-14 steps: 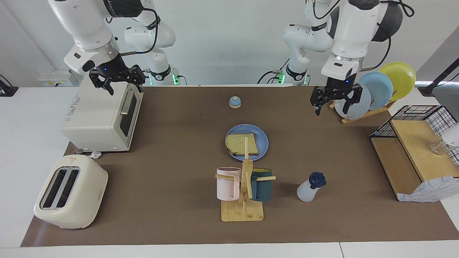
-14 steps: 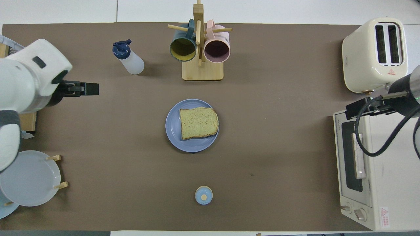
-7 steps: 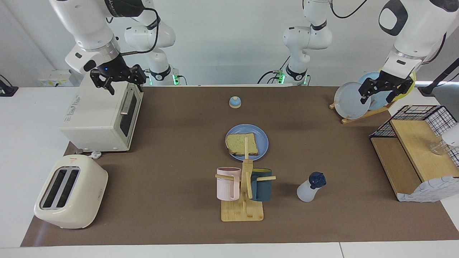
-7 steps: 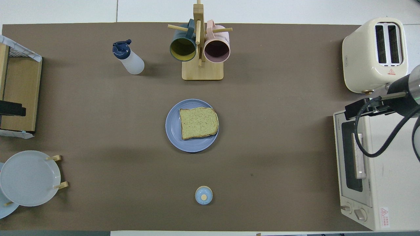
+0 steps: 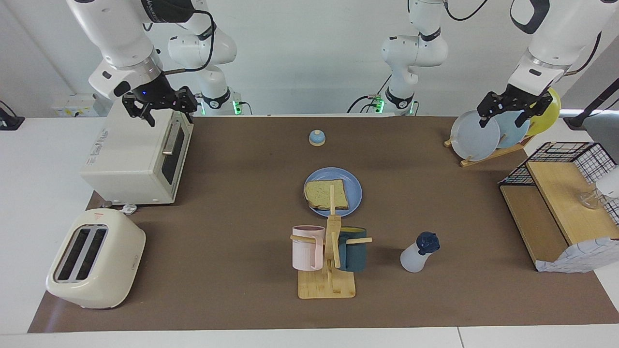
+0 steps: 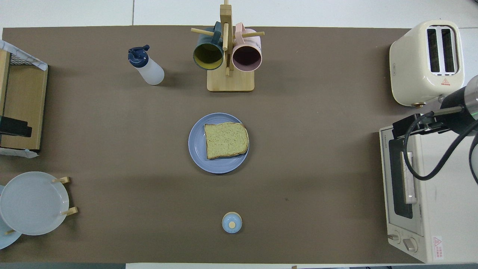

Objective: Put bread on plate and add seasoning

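The bread [image 5: 325, 194] lies flat on the round blue plate [image 5: 356, 191] in the middle of the table; both also show in the overhead view, bread [image 6: 226, 140] on plate [image 6: 196, 148]. The seasoning bottle [image 5: 416, 253] stands farther from the robots than the plate, beside the mug rack toward the left arm's end; it also shows in the overhead view [image 6: 147, 67]. My left gripper [image 5: 508, 115] is open and empty, raised by the wire shelf. My right gripper [image 5: 167, 115] is open and empty, raised over the toaster oven, waiting.
A toaster oven [image 5: 130, 154] and a toaster [image 5: 94, 258] stand at the right arm's end. A mug rack [image 5: 328, 251] stands farther from the robots than the plate. A bell [image 5: 316, 138] sits nearer to the robots. A plate rack [image 5: 503, 128] and a wire shelf [image 5: 561, 193] are at the left arm's end.
My left gripper has swung away from over the table, up and toward the left arm's end, to beside the wire shelf. The right gripper has barely moved. Bread, plate and bottle are unmoved.
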`<act>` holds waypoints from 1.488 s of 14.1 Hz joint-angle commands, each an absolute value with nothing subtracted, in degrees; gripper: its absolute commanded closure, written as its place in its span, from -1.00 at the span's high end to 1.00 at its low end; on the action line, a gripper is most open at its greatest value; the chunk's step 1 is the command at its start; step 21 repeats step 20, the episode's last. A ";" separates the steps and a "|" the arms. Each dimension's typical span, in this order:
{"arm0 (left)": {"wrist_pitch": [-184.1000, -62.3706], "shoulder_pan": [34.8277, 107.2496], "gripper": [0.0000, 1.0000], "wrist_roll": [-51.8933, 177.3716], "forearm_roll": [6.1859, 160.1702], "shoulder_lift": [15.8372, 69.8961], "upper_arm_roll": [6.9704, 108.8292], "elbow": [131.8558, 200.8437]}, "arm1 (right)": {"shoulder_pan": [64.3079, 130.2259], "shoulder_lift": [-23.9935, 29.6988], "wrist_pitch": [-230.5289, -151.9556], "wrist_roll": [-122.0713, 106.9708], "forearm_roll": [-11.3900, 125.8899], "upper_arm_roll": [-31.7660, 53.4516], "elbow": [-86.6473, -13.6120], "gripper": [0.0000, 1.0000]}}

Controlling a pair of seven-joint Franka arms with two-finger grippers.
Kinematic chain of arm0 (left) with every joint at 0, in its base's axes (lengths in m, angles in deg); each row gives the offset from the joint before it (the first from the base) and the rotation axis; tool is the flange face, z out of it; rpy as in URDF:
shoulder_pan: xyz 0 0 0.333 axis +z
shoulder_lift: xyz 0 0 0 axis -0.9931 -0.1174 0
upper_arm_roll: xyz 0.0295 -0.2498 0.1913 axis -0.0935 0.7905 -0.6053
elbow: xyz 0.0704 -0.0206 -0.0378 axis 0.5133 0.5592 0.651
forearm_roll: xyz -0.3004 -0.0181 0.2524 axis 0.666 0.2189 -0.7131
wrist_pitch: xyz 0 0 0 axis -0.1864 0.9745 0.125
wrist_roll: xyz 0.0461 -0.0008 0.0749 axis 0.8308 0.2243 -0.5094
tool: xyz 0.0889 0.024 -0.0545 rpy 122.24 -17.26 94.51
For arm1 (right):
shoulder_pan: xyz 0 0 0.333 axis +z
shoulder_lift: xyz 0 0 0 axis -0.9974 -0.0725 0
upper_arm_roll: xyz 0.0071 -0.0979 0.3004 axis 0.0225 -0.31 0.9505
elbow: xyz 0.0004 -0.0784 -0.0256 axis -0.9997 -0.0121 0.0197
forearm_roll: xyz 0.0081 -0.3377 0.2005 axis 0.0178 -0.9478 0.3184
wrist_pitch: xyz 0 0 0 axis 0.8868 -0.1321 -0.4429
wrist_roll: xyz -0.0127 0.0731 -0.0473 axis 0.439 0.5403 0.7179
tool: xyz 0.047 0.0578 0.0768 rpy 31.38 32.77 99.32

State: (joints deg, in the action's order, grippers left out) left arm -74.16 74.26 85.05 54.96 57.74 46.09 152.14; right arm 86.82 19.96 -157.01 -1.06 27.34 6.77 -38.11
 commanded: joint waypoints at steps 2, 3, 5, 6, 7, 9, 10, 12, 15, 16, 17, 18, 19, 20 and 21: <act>-72.21 81.23 1.00 85.48 58.13 53.63 52.32 147.24 | 86.63 21.27 -156.61 -0.25 26.84 6.89 -39.28 1.00; -73.61 80.54 1.00 85.39 58.04 53.80 52.06 147.76 | 86.63 21.27 -156.70 -0.25 26.84 6.89 -39.28 1.00; -75.98 78.26 1.00 85.30 58.04 53.72 50.58 150.91 | 86.63 21.18 -156.96 -0.25 26.75 6.98 -39.28 1.00; -77.73 75.46 1.00 85.30 58.04 53.54 47.96 152.41 | 86.63 21.27 -156.96 -0.25 26.75 6.98 -39.28 1.00; -78.01 74.48 1.00 85.30 57.95 53.54 47.15 152.51 | 86.63 21.18 -156.96 -0.25 26.75 6.98 -39.28 1.00; -75.04 74.38 1.00 85.39 57.78 52.23 46.96 149.54 | 86.63 21.27 -156.96 -0.25 26.75 6.98 -39.28 1.00; -74.59 74.38 1.00 85.48 57.78 52.05 46.96 148.92 | 86.63 21.27 -157.05 -0.25 26.75 6.89 -39.28 1.00; -74.76 74.29 1.00 85.56 57.95 52.05 47.14 148.91 | 86.63 21.27 -157.05 -0.25 26.75 6.89 -39.28 1.00; -74.33 74.82 1.00 85.65 58.04 52.75 47.40 148.91 | 86.63 21.27 -157.05 -0.25 26.84 6.89 -39.28 1.00; -74.15 74.73 1.00 85.65 58.04 52.84 47.31 149.00 | 86.63 21.27 -157.05 -0.25 26.84 6.89 -39.28 1.00; -74.41 74.73 1.00 85.65 58.04 53.10 47.57 149.00 | 86.63 21.18 -157.05 -0.25 26.84 6.89 -39.28 1.00; -74.50 74.73 1.00 85.65 58.04 53.19 47.58 149.08 | 86.63 21.27 -156.97 -0.25 26.84 6.98 -39.28 1.00; -74.50 74.82 1.00 85.74 58.04 53.28 47.58 149.09 | 86.63 21.27 -157.05 -0.25 26.84 6.98 -39.28 1.00; -74.50 74.82 1.00 85.74 58.04 53.54 47.66 149.09 | 86.63 21.27 -156.97 -0.25 26.84 6.98 -39.28 1.00; -74.50 74.82 1.00 85.74 58.04 53.54 47.66 149.09 | 86.63 21.27 -156.97 -0.25 26.84 6.98 -39.28 1.00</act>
